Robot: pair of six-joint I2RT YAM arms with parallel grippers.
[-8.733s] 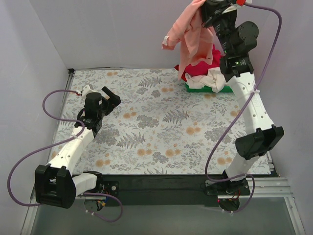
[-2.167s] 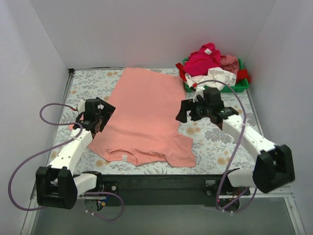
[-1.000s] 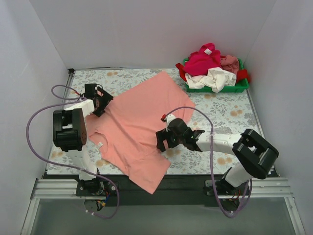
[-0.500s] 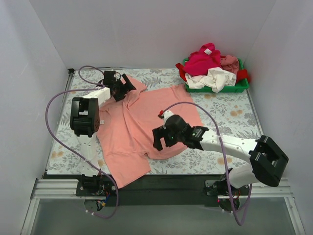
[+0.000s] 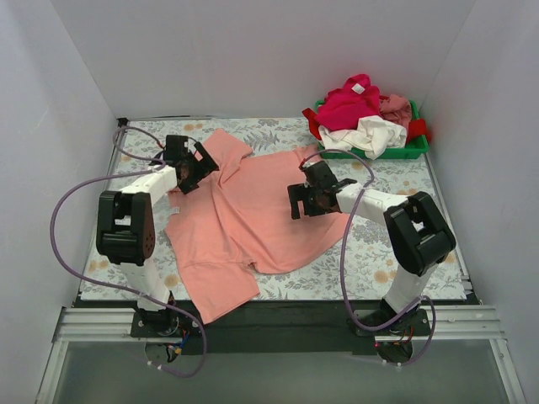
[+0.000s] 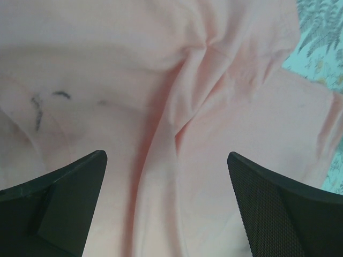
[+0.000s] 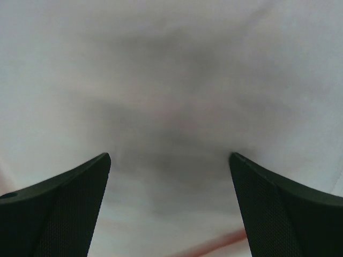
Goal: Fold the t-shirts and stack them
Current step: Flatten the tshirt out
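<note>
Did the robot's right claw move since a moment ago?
Yes. The right gripper has moved farther back and to the right, closer to the green tray, and it is over the salmon-pink shirt.

L gripper (image 5: 200, 165) spread wide, arm extended fwd, R gripper (image 5: 303, 204) spread wide, low

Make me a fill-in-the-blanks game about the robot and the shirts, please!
The salmon-pink t-shirt lies crumpled on the ____. The other t-shirts are piled in a tray coloured ____. The left gripper is over the salmon-pink t-shirt with its jaws ____.
Missing words: table; green; open.
</note>
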